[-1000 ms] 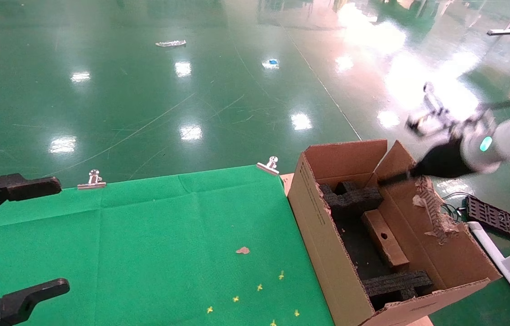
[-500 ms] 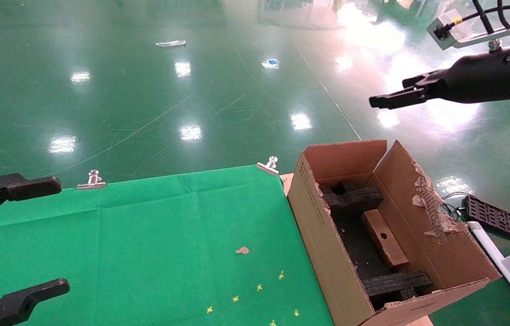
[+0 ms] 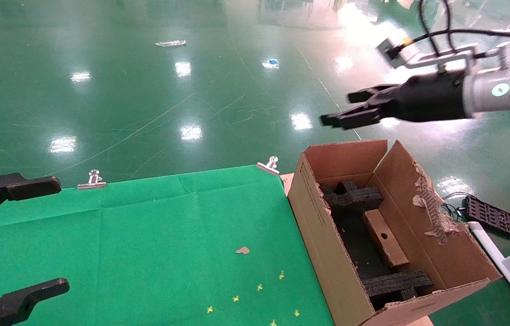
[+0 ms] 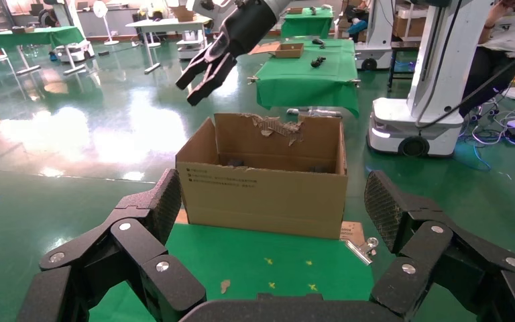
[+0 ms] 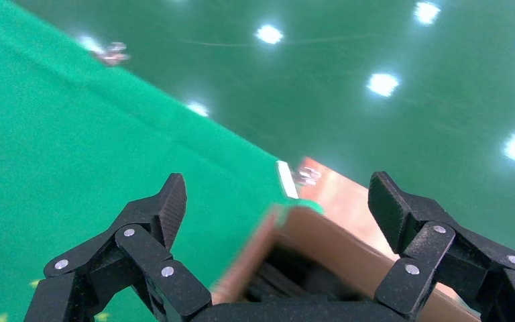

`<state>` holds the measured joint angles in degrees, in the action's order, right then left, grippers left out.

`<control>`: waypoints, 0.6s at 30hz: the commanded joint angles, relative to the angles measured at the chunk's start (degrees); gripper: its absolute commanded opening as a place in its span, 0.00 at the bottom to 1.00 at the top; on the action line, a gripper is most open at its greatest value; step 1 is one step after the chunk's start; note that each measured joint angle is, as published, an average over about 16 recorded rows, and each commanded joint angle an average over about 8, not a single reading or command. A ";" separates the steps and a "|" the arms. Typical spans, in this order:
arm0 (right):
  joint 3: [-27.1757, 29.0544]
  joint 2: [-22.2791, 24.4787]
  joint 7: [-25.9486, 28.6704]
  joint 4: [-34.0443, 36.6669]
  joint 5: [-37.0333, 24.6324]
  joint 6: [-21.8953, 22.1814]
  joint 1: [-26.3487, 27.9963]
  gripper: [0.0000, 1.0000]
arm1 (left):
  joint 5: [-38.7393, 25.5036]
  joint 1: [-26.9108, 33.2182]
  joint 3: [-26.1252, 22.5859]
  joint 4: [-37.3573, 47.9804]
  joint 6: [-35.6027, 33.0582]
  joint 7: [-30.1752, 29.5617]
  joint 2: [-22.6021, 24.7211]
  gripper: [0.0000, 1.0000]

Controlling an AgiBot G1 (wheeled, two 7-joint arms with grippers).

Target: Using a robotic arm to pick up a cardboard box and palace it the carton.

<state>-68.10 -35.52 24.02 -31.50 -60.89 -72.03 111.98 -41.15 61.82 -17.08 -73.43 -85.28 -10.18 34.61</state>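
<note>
The small reddish-brown cardboard box point(image 3: 383, 237) lies flat inside the carton point(image 3: 316, 226), between black foam inserts point(image 3: 354, 197). The carton, tan with torn raised flaps, stands at the table's right end; the left wrist view shows it as the carton point(image 4: 261, 194). The white robotic arm's right gripper point(image 3: 340, 108) hangs open and empty in the air above the carton's far end, also visible as the right gripper point(image 4: 204, 70). The right wrist view looks down between its open right gripper point(image 5: 276, 184) at a carton corner point(image 5: 322, 241). My left gripper point(image 3: 62, 234) stays open at the table's left edge.
A green cloth point(image 3: 169, 235) covers the table, held by binder clips point(image 3: 269, 166) at the far edge. A cardboard scrap point(image 3: 242, 250) and yellow marks point(image 3: 259, 287) lie on it. A black tray point(image 3: 497, 218) and white pipe point(image 3: 503, 267) sit on the floor at right.
The right gripper rose from the carton's rim, swung high to the right, then moved left above the carton's far end with its fingers apart. The box stays in the carton.
</note>
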 commanded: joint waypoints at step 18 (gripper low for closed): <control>20.12 0.19 -5.13 -16.26 7.35 -5.28 -19.48 1.00 | 0.04 0.02 -0.06 0.01 0.02 0.03 -0.02 1.00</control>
<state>-47.98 -35.32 18.89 -47.76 -53.54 -77.31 92.50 -41.11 61.84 -17.14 -73.42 -85.26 -10.15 34.59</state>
